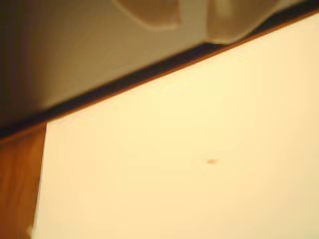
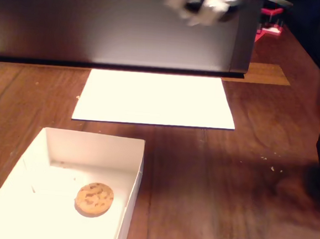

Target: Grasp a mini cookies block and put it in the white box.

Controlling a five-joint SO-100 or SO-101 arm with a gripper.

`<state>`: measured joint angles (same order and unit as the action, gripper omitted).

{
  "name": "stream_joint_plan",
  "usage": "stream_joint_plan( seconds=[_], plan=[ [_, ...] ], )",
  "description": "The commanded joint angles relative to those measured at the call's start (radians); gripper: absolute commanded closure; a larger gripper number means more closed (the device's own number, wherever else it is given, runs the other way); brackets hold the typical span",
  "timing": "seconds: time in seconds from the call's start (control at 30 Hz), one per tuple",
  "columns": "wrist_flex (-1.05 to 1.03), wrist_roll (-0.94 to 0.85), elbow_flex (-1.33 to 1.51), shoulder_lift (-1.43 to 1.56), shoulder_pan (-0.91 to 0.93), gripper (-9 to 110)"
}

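White paper sheet fills most of your wrist view, glowing cream under the warm light, with a strip of wooden table at the lower left and a grey panel beyond the sheet's far edge. Two pale blurred shapes hang at the top edge; they may be the fingers, but you cannot tell from here how far the claw is open, and nothing shows held between them. One tiny speck, perhaps a crumb, lies on the sheet; no cookie is on it.

Turn to the fixed view and you find the cookie lying flat on the floor of the white box, near its right wall, at the lower left. The sheet sits bare further back, in front of the grey panel. Your gripper is a smeared white blur high at the top, raised well clear of the table and well apart from the box; its opening cannot be read there either.

Judging by that, the placing looks done and this is the retreat. Your next move calls only for parking the arm, unless another cookie is put down.
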<state>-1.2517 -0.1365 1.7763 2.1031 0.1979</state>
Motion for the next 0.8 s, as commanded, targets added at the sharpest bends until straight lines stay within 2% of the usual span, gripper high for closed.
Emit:
stream_joint_plan(
  seconds=[0.0,0.13,0.27,0.77],
  plan=[
    [0.117,-0.032,0.416,0.333,0.014,102],
    [0.179,-0.017,0.699,0.511,0.002,101],
    [0.225,0.003,0.848,0.581,-0.002,101],
    [0.35,0.029,1.065,0.752,0.002,101]
  ],
)
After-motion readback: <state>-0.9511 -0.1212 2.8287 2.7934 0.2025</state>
